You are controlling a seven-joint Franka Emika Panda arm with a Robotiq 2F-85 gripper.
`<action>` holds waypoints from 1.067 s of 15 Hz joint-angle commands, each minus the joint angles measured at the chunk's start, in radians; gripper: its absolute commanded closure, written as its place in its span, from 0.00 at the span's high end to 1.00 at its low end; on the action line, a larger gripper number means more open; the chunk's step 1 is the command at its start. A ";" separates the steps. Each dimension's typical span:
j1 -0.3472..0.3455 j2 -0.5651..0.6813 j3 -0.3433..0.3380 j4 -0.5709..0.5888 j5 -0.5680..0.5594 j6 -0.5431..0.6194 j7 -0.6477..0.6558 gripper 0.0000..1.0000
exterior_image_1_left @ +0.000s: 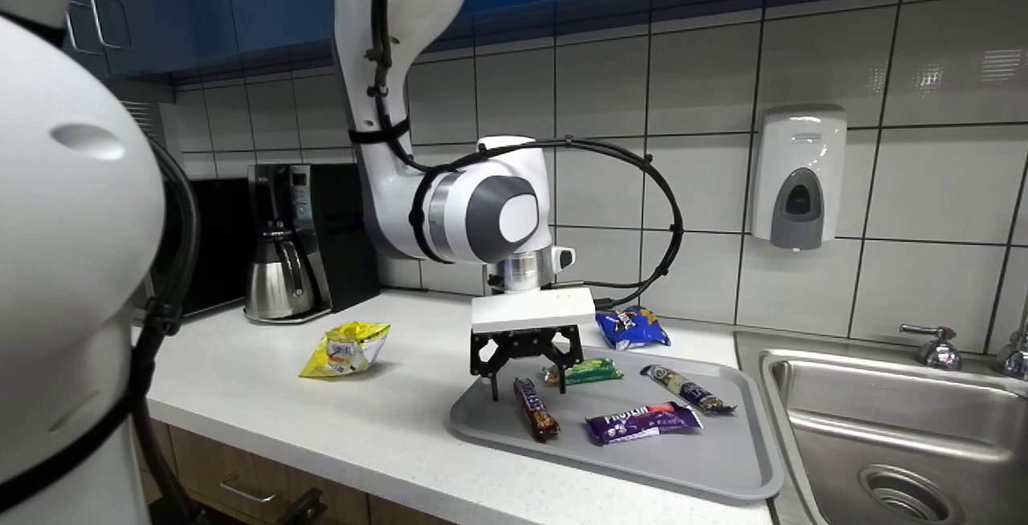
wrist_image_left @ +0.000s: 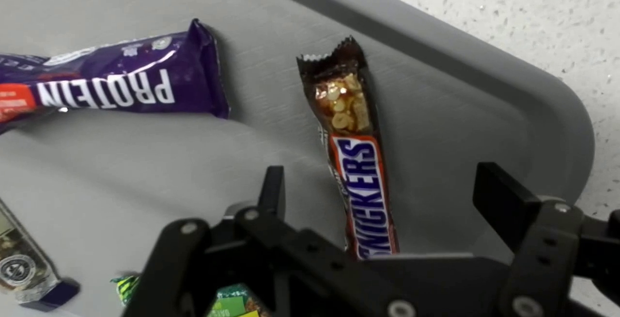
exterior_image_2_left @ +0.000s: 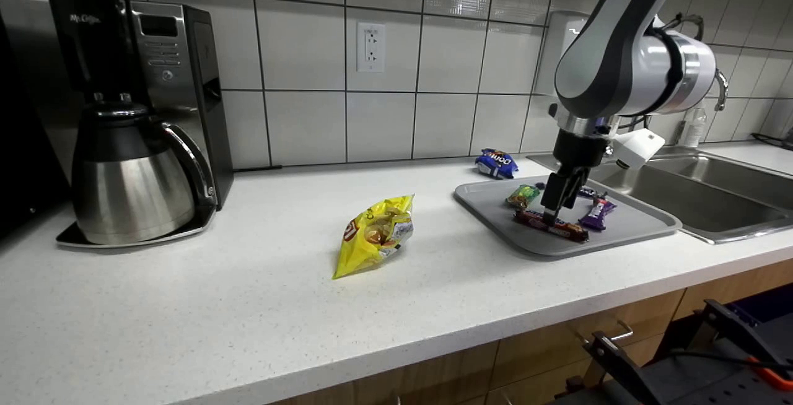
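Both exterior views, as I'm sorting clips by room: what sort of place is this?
Probably a kitchen or break room: there is a coffee maker, a metal sink and what looks like a wall-mounted soap dispenser.

The Snickers bar lies on the tray, between a snack bag and the sink.

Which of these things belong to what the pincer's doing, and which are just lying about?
In play, it seems: open pincer; Snickers bar, nearest it, ungripped; gray tray beneath.
Likely lying about: purple protein bar; green bar; navy-ended bar; yellow bag; blue bag; coffee maker.
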 commanded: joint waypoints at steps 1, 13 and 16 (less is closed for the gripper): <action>-0.042 0.026 0.027 0.024 -0.046 0.014 0.021 1.00; -0.052 0.059 0.032 0.038 -0.077 0.011 0.036 1.00; -0.065 0.062 0.048 0.039 -0.068 0.008 0.023 0.74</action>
